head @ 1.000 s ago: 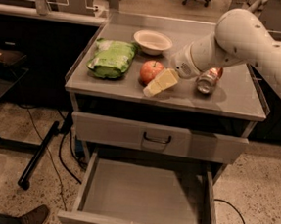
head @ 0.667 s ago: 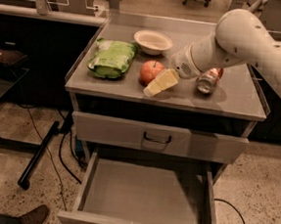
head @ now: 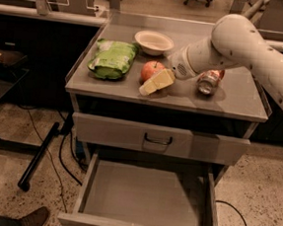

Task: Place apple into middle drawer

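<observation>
The red-orange apple sits on the grey cabinet top, in front of the white bowl. My gripper, pale yellow at the end of the white arm, is right against the apple's front right side, low over the top. The middle drawer is pulled open below, and its bare grey floor holds nothing.
A green chip bag lies left of the apple. A red-and-silver soda can lies on its side to the right, below the arm. A shut drawer front with a black loop handle is above the open drawer. A shoe and cables are on the floor at left.
</observation>
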`<action>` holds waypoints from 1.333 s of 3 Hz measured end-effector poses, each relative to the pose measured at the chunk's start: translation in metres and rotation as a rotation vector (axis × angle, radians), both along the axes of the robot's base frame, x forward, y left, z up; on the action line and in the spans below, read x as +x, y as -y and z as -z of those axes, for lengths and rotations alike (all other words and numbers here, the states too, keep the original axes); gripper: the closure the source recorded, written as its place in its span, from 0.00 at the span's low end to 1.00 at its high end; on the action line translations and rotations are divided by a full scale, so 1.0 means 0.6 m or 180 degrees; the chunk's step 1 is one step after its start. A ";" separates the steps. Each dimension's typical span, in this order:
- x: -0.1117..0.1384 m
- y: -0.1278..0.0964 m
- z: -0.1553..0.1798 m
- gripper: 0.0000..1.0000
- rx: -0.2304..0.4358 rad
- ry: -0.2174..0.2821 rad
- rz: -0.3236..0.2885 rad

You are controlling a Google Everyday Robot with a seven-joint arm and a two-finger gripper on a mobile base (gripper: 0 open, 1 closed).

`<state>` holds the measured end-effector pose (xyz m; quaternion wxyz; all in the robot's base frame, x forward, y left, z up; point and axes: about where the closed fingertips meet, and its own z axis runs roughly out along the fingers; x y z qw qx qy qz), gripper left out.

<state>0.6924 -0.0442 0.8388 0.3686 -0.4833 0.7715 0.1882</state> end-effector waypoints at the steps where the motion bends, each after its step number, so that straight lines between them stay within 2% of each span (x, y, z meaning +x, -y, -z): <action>1: 0.001 -0.002 0.002 0.00 0.0003 -0.0005 -0.0002; 2: 0.001 -0.002 0.002 0.19 0.0003 -0.0005 -0.0002; 4: 0.001 -0.002 0.002 0.65 0.0003 -0.0005 -0.0002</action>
